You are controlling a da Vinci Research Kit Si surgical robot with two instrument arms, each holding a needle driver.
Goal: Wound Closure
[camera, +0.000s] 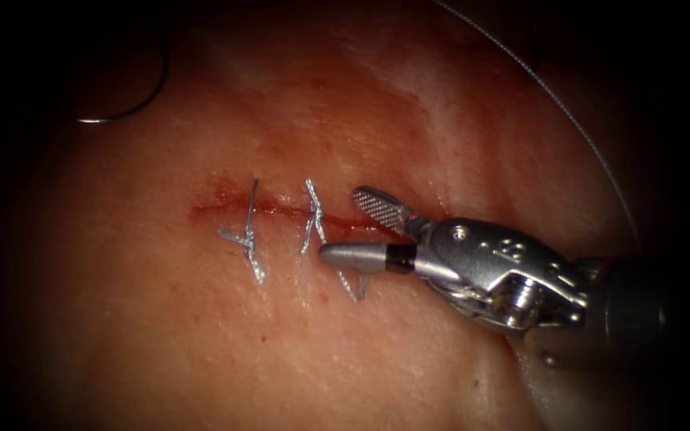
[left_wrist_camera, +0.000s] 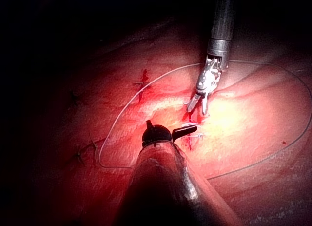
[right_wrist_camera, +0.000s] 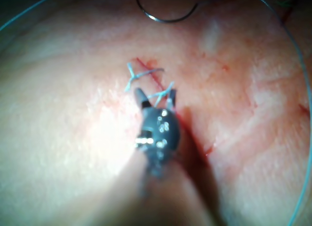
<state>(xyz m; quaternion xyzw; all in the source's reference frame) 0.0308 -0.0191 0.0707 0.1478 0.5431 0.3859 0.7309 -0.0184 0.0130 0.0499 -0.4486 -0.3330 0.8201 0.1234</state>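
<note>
Scanning left to right in the endoscope view:

- Needle (camera: 133,100) lying loose on the tissue (camera: 161,335), up and to the left of the cut's left end, well apart from it. Held by neither tool and not in the tissue.
- Cut (camera: 281,210) running across, red fluid (camera: 221,195) along its left part. Two knotted stitches (camera: 247,235) crossing it, with short cut ends of thread (camera: 353,283) just under the tool.
- Right gripper (camera: 340,224) coming in from the right, jaws spread wide astride the cut's right part, grasping nothing.
- Thread (camera: 569,112) arcing away at upper right, slack.

Judged step: a pause between stitches, nothing in hand. Next move would call for getting hold of the needle, so a long reach left across the finished stitches without snagging their ends.

Left wrist view adds the left gripper (left_wrist_camera: 168,127), jaws parted and apparently empty, near the right gripper (left_wrist_camera: 197,101). Also gives the thread's (left_wrist_camera: 117,118) full slack loop around the site.

Right wrist view gives the right gripper (right_wrist_camera: 155,96) from behind, released, tips touching or just over a stitch, needle (right_wrist_camera: 165,18) beyond it.
</note>
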